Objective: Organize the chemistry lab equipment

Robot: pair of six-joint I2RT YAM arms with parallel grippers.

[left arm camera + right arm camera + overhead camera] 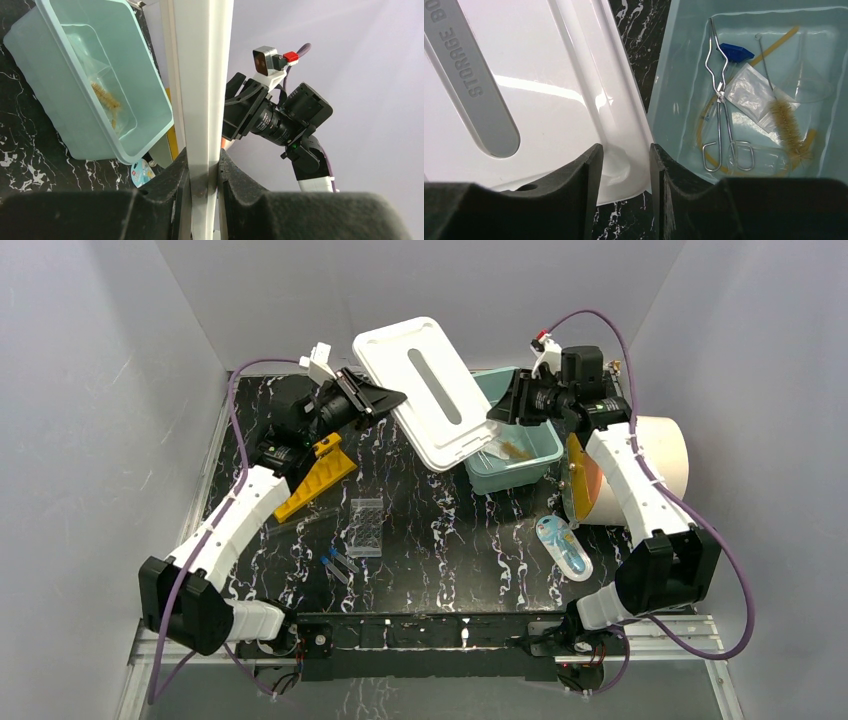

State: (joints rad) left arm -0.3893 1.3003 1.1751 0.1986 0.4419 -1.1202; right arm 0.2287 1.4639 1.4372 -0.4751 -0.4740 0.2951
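The left claw (202, 167) pinches the edge of a white lid (200, 75), which stands straight up from its tips. To the claw's right a teal bin (47, 100) sits on the black marbled table (20, 160), with a bristly brush (106, 99) inside. To its right, the right claw (234, 117) is just beside the lid.

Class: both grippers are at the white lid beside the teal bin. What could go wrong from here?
1. The left gripper pinches only the thin rim of the lid; the tilted lid could pivot or slip.
2. The jaws of the right gripper are part open beside the rim without clearly clamping it; a release now might drop the lid onto the teal bin, hitting the forceps and funnel inside.
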